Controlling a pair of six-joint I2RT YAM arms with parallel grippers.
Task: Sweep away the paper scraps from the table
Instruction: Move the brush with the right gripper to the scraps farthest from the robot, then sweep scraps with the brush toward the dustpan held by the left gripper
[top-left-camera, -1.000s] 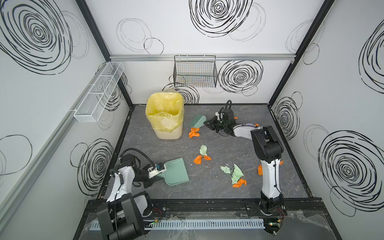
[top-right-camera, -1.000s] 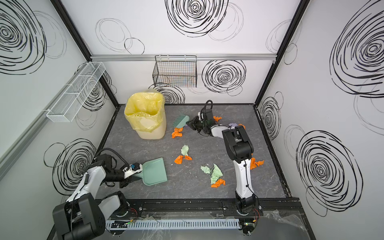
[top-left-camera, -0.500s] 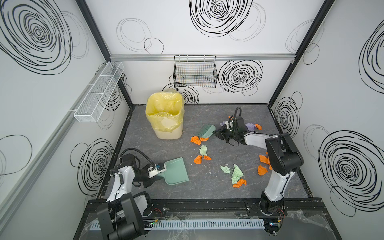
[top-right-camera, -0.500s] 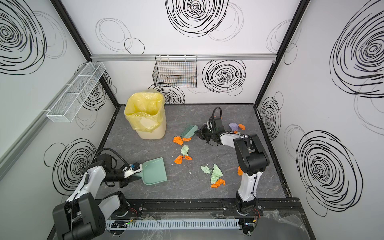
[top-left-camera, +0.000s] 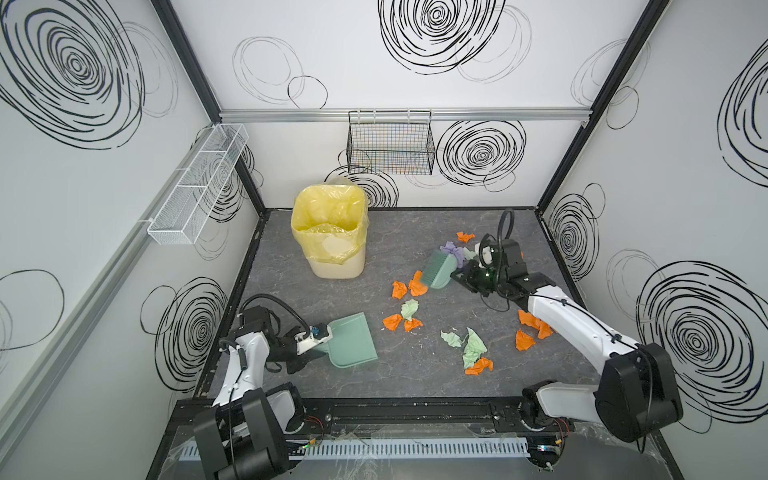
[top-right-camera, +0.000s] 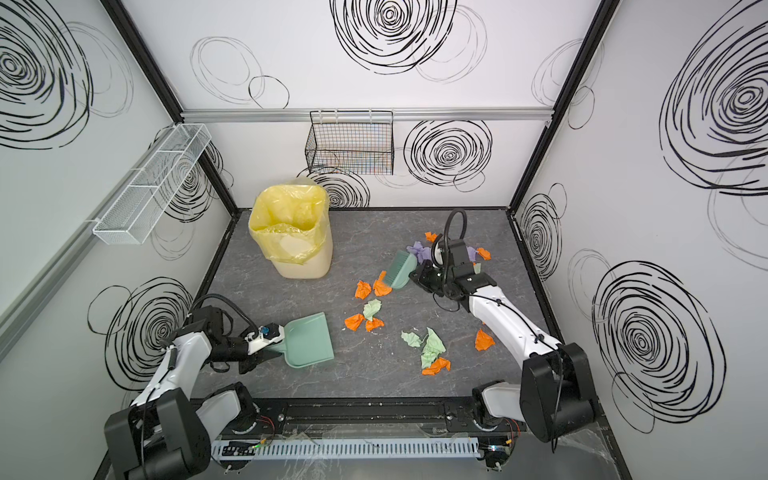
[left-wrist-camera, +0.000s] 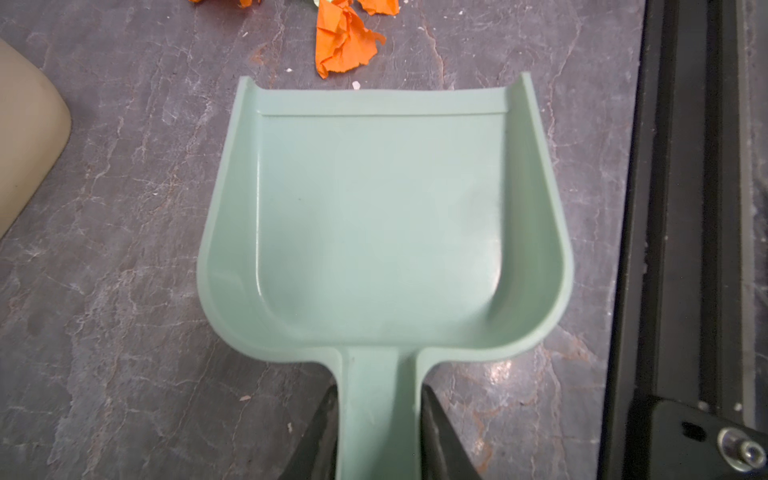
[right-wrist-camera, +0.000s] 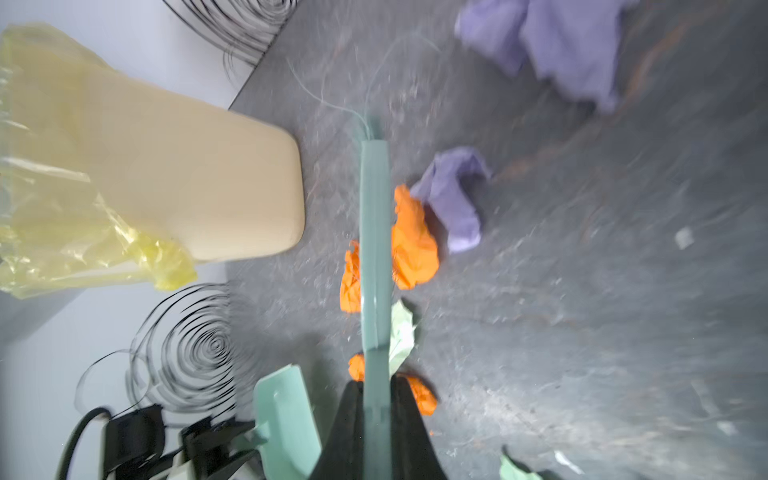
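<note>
Right wrist view: right pincer (right-wrist-camera: 376, 388) pinches brush (right-wrist-camera: 374, 228); paper scraps (right-wrist-camera: 413, 245) flank it just ahead.

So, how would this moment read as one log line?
left tool: holds dustpan | right tool: holds brush | paper scraps: on table | dustpan: empty

Dark grey veined table (top-left-camera: 407, 374) carrying cream bin (top-left-camera: 337, 268) standing far left; teal dustpan (top-left-camera: 353, 340) resting near left; paper scraps (top-left-camera: 473, 349) lying scattered across middle and right.

robot lab cell: swirl-marked walls (top-left-camera: 415, 83), framed table (top-left-camera: 415, 374)
</note>
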